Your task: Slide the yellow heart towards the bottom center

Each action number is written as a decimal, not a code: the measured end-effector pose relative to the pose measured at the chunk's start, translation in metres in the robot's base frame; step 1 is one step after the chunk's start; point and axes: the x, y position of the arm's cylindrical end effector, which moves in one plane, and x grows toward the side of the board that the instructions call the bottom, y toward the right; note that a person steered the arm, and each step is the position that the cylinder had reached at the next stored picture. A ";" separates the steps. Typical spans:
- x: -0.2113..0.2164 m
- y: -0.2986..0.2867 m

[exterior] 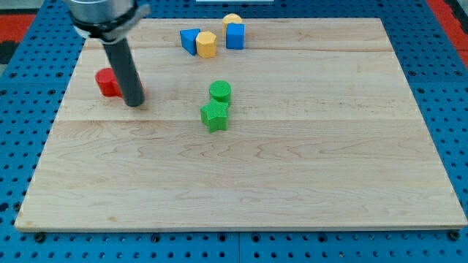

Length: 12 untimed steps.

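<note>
A yellow block (232, 20), likely the yellow heart, sits at the view's top, half hidden behind a blue cube (235, 36). A yellow hexagonal block (207, 44) stands just left of the cube, touching a blue triangular block (190, 39). My tip (134, 103) rests on the board at the view's left, right beside a red block (109, 82) that the rod partly hides. The tip is far left of and below the yellow blocks.
A green cylinder (220, 91) and a green star (215, 115) sit together near the board's middle. The wooden board (241, 183) lies on a blue pegboard (22, 109) surface.
</note>
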 end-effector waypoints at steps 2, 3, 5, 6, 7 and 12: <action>0.011 0.031; -0.018 0.075; -0.046 0.100; -0.065 0.174; -0.113 0.288; -0.206 0.165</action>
